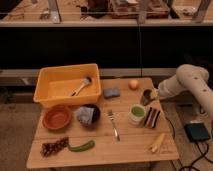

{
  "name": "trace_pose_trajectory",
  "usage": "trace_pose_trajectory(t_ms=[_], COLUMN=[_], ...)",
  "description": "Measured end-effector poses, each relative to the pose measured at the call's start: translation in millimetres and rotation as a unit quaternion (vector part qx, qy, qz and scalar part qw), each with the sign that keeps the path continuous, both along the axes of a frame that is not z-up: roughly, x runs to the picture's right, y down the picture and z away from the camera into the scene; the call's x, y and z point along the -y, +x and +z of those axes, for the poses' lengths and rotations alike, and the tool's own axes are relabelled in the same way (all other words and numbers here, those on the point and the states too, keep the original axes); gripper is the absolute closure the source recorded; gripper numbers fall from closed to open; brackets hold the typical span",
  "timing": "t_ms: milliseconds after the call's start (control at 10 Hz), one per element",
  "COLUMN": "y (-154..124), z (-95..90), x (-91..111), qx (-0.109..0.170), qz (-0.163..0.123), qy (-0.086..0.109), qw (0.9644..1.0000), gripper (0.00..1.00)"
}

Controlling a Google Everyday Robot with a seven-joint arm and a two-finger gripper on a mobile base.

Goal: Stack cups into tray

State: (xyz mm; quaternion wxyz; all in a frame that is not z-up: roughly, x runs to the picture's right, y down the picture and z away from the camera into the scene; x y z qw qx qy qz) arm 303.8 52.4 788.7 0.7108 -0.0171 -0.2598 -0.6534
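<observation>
The dark grey cup (146, 96) is near the table's right edge, just right of the orange fruit. My gripper (151, 94) is at this cup, reaching in from the right on the white arm; I cannot tell if it holds the cup. The pale green cup (137, 113) with a green inside stands upright in front of it, apart from the gripper. The yellow-orange tray (50, 95) sits at the table's back left with a brush (81, 86) lying in it.
An orange-brown bowl (57, 118) and a dark bowl with a grey cloth (87, 115) stand in front of the tray. A grey sponge (111, 93), orange fruit (133, 84), fork (114, 124), striped block (151, 117), yellow item (157, 143) and green pepper (81, 146) lie on the wooden table (130, 150).
</observation>
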Motion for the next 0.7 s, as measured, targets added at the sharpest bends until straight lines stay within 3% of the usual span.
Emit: trace_pose_trajectory(t_ms=[100,300,700], y=[26.2,53.1,49.5], z=[-14.4,-31.3,-45.2], x=[-6.4,-13.0,-13.9], qx=[-0.007,-0.016,0.004], qz=[0.015,0.033,0.026], qy=[0.005,0.012,0.012], qw=[0.9998,0.9993,0.9996], gripper=[0.90,0.90,0.90])
